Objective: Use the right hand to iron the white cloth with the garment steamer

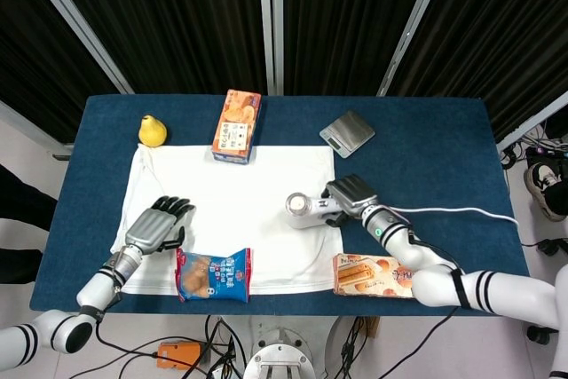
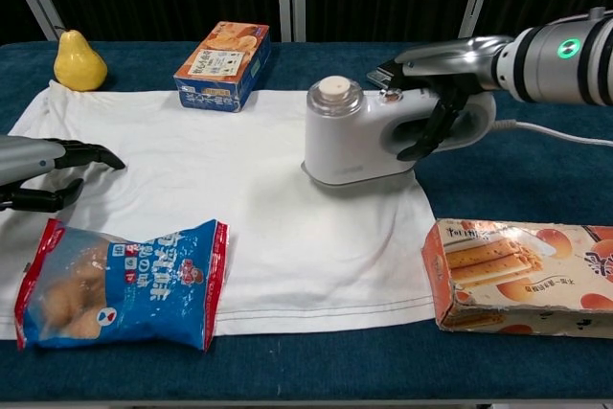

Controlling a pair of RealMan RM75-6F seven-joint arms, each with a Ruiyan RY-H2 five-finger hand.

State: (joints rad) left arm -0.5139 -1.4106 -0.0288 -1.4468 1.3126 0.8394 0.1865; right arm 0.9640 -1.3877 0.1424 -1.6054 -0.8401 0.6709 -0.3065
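The white cloth (image 1: 240,193) (image 2: 230,179) lies flat across the middle of the blue table. My right hand (image 1: 353,194) (image 2: 442,79) grips the handle of the white garment steamer (image 1: 309,210) (image 2: 359,136), whose base rests on the cloth's right part. At the cloth's left edge my left hand (image 1: 157,226) (image 2: 43,174) rests on the fabric with fingers apart, holding nothing.
A blue snack bag (image 1: 213,274) (image 2: 120,283) lies on the cloth's front edge. An orange biscuit box (image 1: 383,276) (image 2: 522,277) sits front right, another box (image 1: 236,125) (image 2: 222,66) at the back, a pear (image 1: 152,130) (image 2: 79,61) back left, a grey scale (image 1: 347,133) back right. The steamer's cord (image 1: 461,211) trails right.
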